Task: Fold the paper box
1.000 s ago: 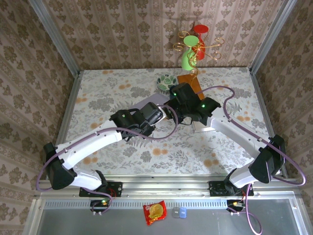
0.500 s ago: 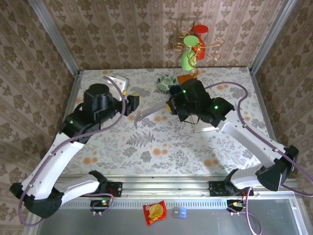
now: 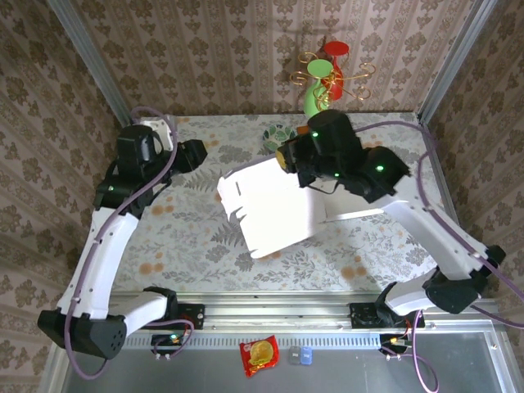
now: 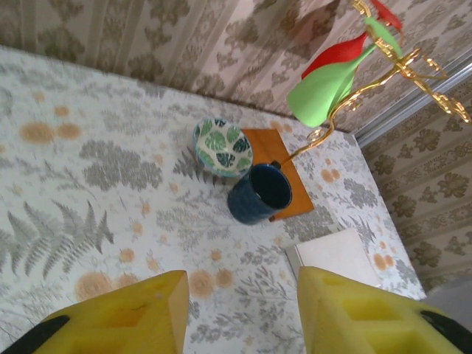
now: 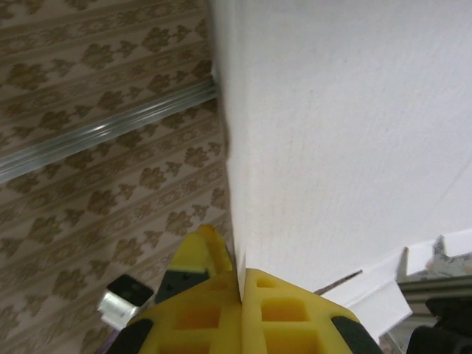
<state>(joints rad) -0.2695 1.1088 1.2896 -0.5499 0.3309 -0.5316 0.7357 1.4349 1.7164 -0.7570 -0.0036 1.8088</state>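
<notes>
One plain white paper box [image 3: 274,205] in right hand [image 5: 240,286]

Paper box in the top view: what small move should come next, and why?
Probably swing the left gripper toward the nearest free edge of the paper box. The right gripper pinches one edge and holds it raised, while the left one is open, empty and apart from it.

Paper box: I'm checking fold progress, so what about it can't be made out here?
- Top external: grasped edge of the paper box hidden under the right arm.
- Right wrist: past the right gripper, frame edges cut the box off.
- Left wrist: white sheet partly behind a finger.
</notes>
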